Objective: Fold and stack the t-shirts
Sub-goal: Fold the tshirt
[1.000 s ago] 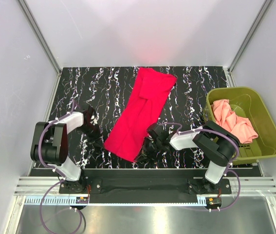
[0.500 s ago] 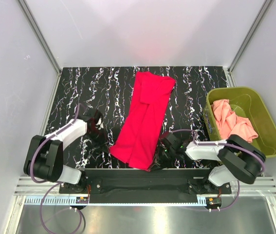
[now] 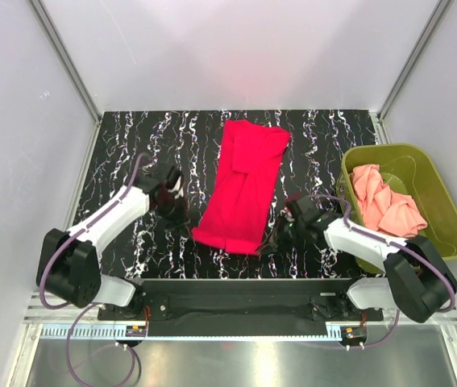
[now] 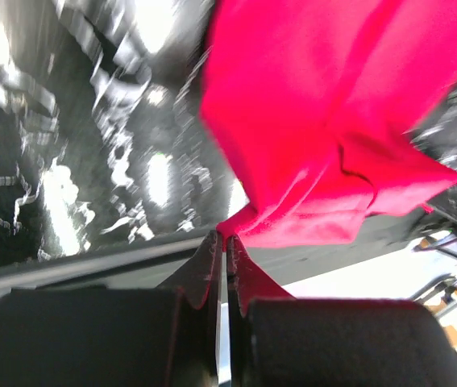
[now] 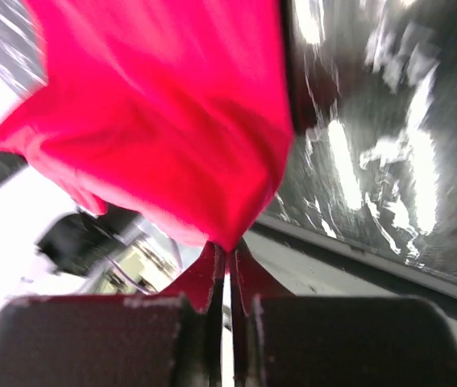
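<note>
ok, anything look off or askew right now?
Nothing damaged or spilled. The red shirt lies slightly skewed on the table, its near corners pinched in the shut left gripper and right gripper. The pink shirt sits crumpled in the basket, unfolded.

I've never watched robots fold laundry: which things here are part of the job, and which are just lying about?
Part of the job: red t-shirt, its near corners pinched by the left gripper and right gripper; pink t-shirt, crumpled.
Just there: olive basket holding the pink one; black marbled table.
</note>
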Motion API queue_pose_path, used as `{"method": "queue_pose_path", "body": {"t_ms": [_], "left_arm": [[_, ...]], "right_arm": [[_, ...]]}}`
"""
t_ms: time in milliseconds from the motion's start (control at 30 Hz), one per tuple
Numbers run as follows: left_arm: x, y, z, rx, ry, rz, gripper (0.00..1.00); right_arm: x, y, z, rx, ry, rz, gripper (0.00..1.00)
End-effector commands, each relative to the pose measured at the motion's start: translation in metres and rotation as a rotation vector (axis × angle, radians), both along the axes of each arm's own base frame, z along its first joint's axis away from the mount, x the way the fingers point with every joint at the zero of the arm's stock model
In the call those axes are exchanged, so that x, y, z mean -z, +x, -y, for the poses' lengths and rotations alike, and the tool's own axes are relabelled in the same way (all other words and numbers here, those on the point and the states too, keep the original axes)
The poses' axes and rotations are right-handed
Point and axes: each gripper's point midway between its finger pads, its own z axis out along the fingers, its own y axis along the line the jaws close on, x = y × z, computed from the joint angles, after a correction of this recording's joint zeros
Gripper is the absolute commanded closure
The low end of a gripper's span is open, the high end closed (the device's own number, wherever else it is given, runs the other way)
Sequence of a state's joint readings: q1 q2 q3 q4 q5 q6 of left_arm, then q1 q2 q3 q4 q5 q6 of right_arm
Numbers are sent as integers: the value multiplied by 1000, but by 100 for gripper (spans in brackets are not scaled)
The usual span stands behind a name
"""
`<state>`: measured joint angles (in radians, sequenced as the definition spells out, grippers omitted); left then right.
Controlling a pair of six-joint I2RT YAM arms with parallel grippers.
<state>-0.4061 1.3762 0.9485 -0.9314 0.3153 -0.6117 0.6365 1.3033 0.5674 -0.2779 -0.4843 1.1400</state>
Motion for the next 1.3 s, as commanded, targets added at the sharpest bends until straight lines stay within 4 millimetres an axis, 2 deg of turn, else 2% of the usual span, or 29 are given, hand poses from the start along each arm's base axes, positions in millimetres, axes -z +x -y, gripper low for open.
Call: {"method": "queue_pose_path", "body": {"t_ms": [0, 33, 67, 100, 133, 167, 200, 233, 267, 300, 333, 367, 400, 433, 500, 533, 567, 633, 733, 767, 1033, 1267], "left_arm": [[-33, 47, 13, 24, 6, 126, 100], [-36, 54, 14, 26, 12, 127, 100], [-30, 62, 18, 32, 25, 96, 100], [-47, 82, 26, 38, 9, 147, 100], [-49, 90, 29, 40, 7, 149, 100], [-51, 100, 35, 41, -1, 156, 100], [-42, 108, 38, 41, 11, 131, 100], [-54, 126, 46, 43, -4, 170, 100], [-53, 134, 49, 42, -2, 173, 100], [-40, 142, 52, 45, 12, 145, 100], [-49, 155, 58, 48, 0, 174, 100], [-46, 159, 61, 51, -4, 163, 100], [-33, 165, 64, 59, 5, 133, 100], [-37, 173, 68, 59, -3, 147, 100], [-32, 182, 72, 58, -6, 142, 100], [-22, 184, 74, 59, -2, 121, 100], [-25, 190, 77, 55, -10, 131, 100], [-18, 196, 82, 54, -23, 121, 100], [-19, 205, 88, 46, -38, 136, 100], [-15, 208, 87, 39, -27, 133, 100], [-25, 238, 79, -45, -42, 199, 100], [-15, 255, 86, -64, -96, 177, 99]], "right_arm": [[-25, 37, 17, -5, 15, 73, 100], [-37, 49, 17, -15, 17, 91, 100], [-39, 56, 19, -49, 6, 116, 100], [-32, 66, 25, -41, -21, 95, 100], [-43, 82, 24, -46, -19, 128, 100], [-43, 87, 28, -62, -29, 130, 100], [-37, 98, 35, -43, -40, 108, 100], [-46, 113, 34, -39, -30, 138, 100], [-47, 119, 37, -47, -32, 140, 100], [-39, 125, 38, -46, -41, 109, 100], [-46, 139, 41, -36, -39, 125, 100], [-44, 145, 41, -51, -37, 126, 100], [-35, 151, 43, -52, -45, 101, 100], [-40, 161, 43, -50, -41, 108, 100], [-30, 169, 45, -63, -42, 82, 100], [-34, 177, 45, -64, -40, 96, 100], [-32, 180, 49, -63, -42, 88, 100], [-30, 189, 51, -61, -40, 81, 100], [-27, 201, 56, -56, -33, 68, 100], [-27, 203, 56, -64, -26, 72, 100], [-22, 229, 58, -68, -7, 68, 100], [-15, 246, 62, -55, -6, 48, 96]]}}
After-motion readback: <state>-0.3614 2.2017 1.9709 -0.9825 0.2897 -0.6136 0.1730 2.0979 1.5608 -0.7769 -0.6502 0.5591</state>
